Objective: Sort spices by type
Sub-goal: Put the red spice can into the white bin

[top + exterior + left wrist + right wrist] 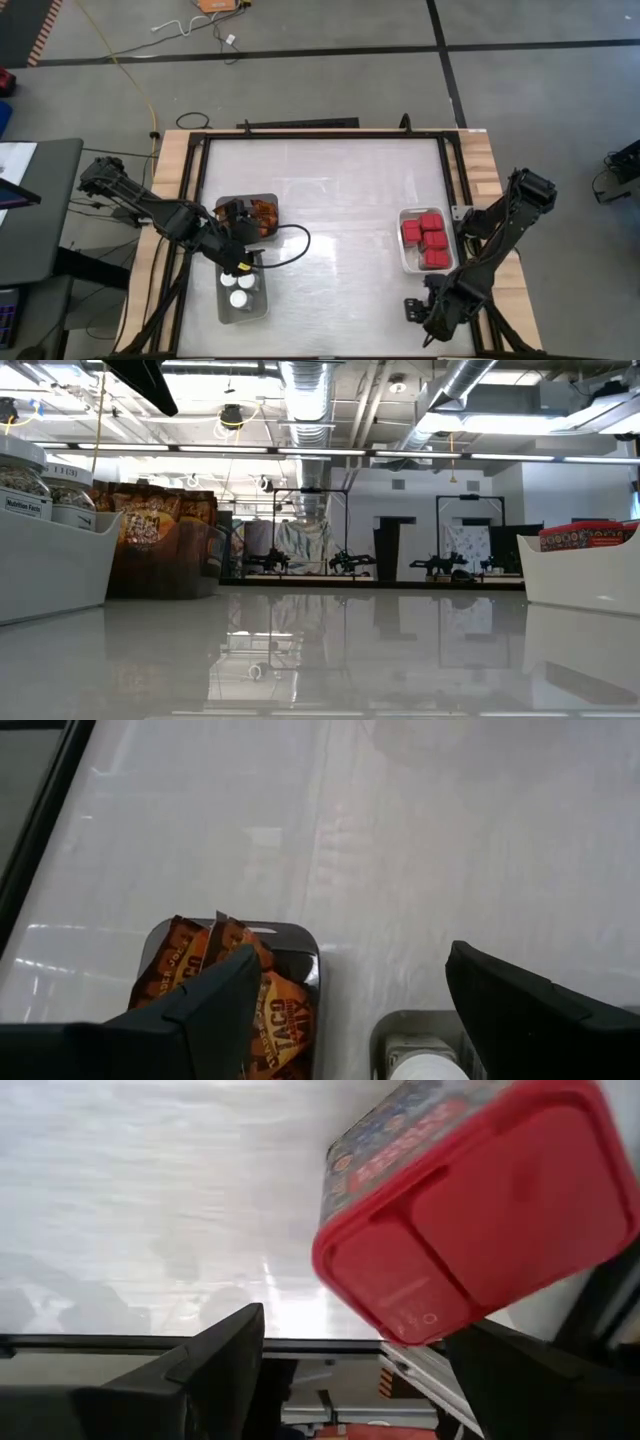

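White worktop (330, 200) bare mid-span; boxes (425, 238), jars (240, 290), packets (262, 217) sit trayed by kind, except one red-lidded box by the right gripper; left gripper (240, 268) and right gripper (415, 312) fingers apart, empty; sorting looks unfinished; next, grip that box.

Legible text recorded: "TACO" and "MIX" on an orange-brown packet (283, 1020) in the dark tray (312, 955); "Nutrition Facts" on a jar label (24, 507), low view. Print on the red box (470, 1200) was not readable
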Controlling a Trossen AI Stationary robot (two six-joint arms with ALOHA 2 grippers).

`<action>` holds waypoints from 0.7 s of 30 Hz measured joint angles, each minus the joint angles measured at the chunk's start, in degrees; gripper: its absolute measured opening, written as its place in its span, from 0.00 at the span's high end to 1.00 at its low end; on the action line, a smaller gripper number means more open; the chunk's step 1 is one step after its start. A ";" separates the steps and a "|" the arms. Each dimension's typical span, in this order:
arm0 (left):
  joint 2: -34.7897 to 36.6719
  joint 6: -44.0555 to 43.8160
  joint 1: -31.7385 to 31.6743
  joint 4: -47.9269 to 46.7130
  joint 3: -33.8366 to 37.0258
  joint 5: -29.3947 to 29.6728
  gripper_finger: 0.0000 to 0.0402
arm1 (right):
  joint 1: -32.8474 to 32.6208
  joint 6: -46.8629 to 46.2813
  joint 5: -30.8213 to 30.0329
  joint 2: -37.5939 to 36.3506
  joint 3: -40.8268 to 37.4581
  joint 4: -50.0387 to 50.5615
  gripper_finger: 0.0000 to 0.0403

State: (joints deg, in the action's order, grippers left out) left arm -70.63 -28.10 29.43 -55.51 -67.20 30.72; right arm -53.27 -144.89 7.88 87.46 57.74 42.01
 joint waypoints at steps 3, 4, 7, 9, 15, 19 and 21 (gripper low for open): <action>0.00 0.00 0.00 0.00 0.00 0.02 0.24 | 1.06 3.37 -3.59 -0.02 0.00 -2.38 0.18; 0.01 0.02 0.00 0.00 0.00 0.01 0.24 | 1.44 4.75 -4.80 -0.02 0.00 -3.18 0.18; 0.01 0.00 0.00 0.00 0.00 0.02 0.24 | 2.64 9.46 -7.47 -0.02 0.01 -6.04 0.18; 0.02 -0.02 0.00 0.00 0.00 0.02 0.24 | 3.47 13.29 -9.01 -0.11 0.48 -6.27 0.18; 0.00 -0.87 0.00 0.07 0.00 0.06 0.24 | 6.96 25.02 -14.20 -0.52 4.60 -4.25 0.18; 0.00 -1.57 0.00 0.11 0.00 0.07 0.24 | 10.18 35.58 -14.26 -0.96 7.33 -2.03 0.18; 0.02 -1.60 0.00 0.17 0.00 0.06 0.24 | 12.13 41.66 -14.27 -1.01 8.22 -1.62 0.18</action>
State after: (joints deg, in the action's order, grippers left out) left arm -70.61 -29.69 29.43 -55.33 -67.20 30.78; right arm -41.14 -103.23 -6.39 86.46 65.95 40.38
